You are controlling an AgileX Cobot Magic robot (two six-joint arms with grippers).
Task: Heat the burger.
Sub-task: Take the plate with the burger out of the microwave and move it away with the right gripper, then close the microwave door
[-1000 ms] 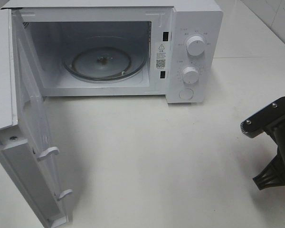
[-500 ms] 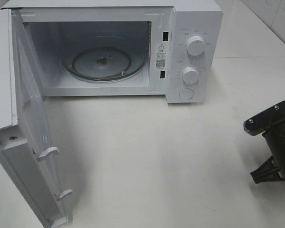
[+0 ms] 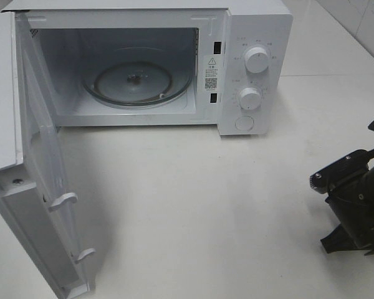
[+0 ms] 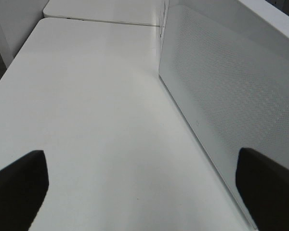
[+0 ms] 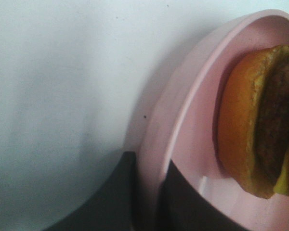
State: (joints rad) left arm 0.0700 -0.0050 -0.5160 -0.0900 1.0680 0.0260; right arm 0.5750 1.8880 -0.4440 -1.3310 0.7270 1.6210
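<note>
While the white microwave (image 3: 156, 65) stands at the back of the white table (image 3: 199, 205) with its door (image 3: 31, 180) swung wide toward the front on the microwave's hinge side, its cavity holds only the glass turntable (image 3: 136, 82). Two round white knobs sit one above the other on the microwave's control panel, the upper knob (image 3: 257, 60) above the lower knob (image 3: 250, 98), with a round button (image 3: 244, 123) beneath them.

Well to the knob side of the microwave and nearer the table's front, the right arm (image 3: 355, 202) shows as a dark mass at the edge of the overhead view. Its wrist camera shows the right gripper (image 5: 147, 202) pinched nearly closed on the rim of a pink plate (image 5: 183, 125), one dark finger on each face of the rim. On that plate rests the burger (image 5: 257, 120), with its orange-brown bun, dark patty and a bit of yellow cheese visible; it is outside the microwave, away from the cavity.

Beside the outer face of the microwave's open door, the left gripper (image 4: 144, 180) stands with its dark fingers (image 4: 17, 185) spread wide, holding nothing, above bare table.
</note>
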